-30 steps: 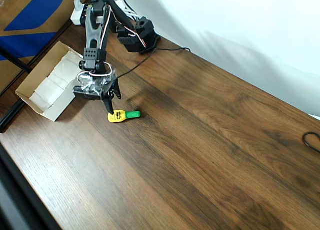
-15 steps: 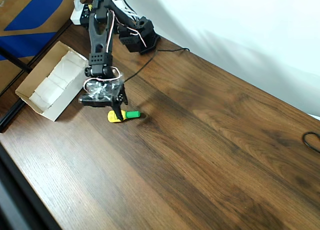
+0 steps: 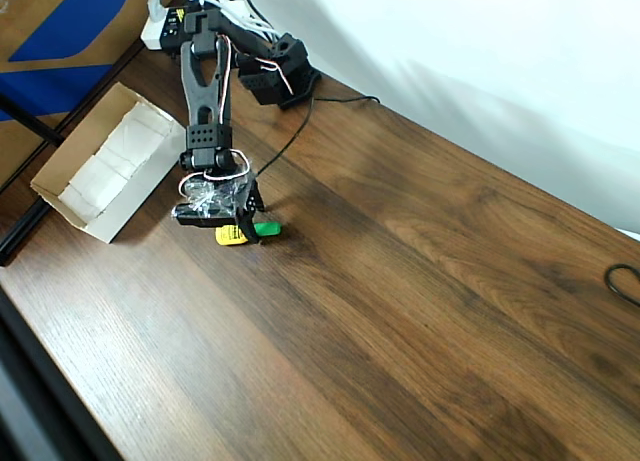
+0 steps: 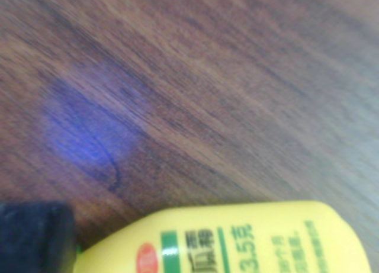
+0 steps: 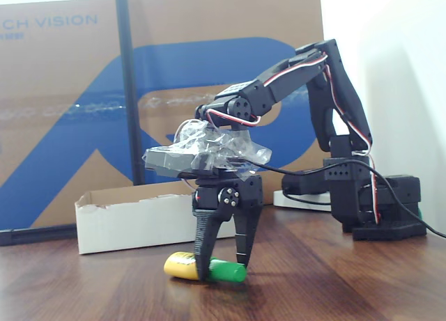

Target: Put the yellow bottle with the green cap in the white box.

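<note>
Straddling yellow bottle [image 5: 182,266], fingers [image 5: 203,255] hiding its neck
</note>
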Controlling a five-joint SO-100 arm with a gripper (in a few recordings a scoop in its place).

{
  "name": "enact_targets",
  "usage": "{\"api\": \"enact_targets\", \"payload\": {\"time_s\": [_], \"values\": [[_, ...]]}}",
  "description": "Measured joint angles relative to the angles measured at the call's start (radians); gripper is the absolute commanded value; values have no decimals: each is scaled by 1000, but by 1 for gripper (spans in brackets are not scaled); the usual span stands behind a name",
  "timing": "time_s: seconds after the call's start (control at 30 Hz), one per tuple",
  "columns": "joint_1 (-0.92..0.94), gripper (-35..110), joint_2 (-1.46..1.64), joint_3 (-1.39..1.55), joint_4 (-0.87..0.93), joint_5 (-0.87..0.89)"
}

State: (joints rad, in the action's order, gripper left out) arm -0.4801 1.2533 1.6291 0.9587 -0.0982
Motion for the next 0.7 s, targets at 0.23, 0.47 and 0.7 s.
{"api": "enact_targets", "payload": {"time_s": [0.23, 0.47, 0.7], "values": [[-2, 1, 0, 0, 0, -31], [-8, 0, 0, -6, 0, -11], [9, 0, 44, -6, 32, 5]]}}
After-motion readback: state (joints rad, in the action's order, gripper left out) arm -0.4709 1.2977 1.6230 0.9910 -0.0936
